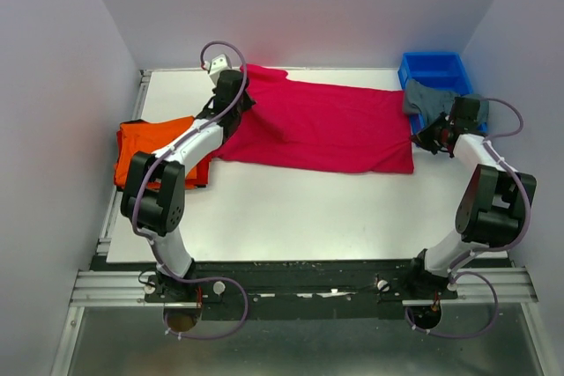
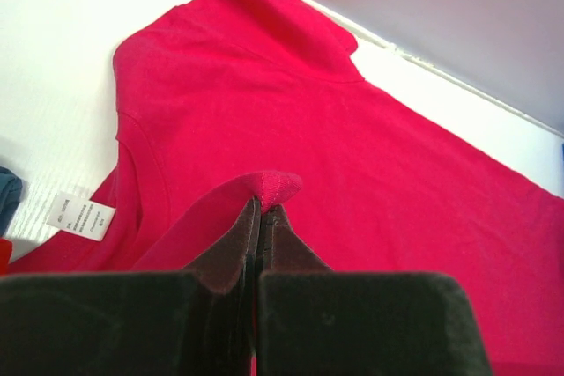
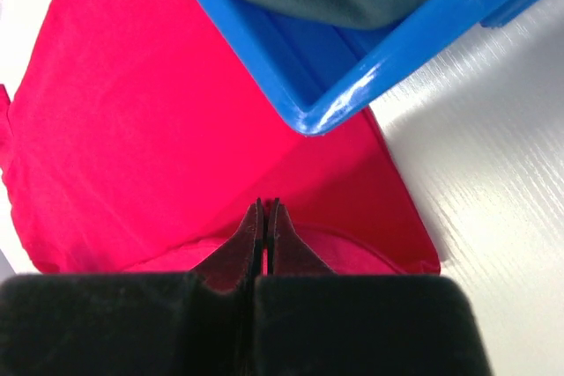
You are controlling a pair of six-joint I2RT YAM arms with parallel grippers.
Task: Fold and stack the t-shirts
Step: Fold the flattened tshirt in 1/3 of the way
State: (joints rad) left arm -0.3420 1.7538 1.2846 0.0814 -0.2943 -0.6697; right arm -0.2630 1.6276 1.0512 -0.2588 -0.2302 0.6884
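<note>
Top external view: soft crimson-pink cloth t-shirt (image 1: 326, 125) lies centre-frame on the surface (image 1: 308, 209); left gripper (image 2: 264, 206) and right gripper (image 3: 266, 204) jaws pinch its opposite ends.

Both arms (image 1: 189, 143) have white links, black joints, looping lilac cables (image 1: 245, 301) and black jaws.

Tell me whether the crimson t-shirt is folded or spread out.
Mostly spread: the crimson t-shirt lies long and flat across the table, with its far-left sleeve jutting out and one small ridge lifted.
</note>
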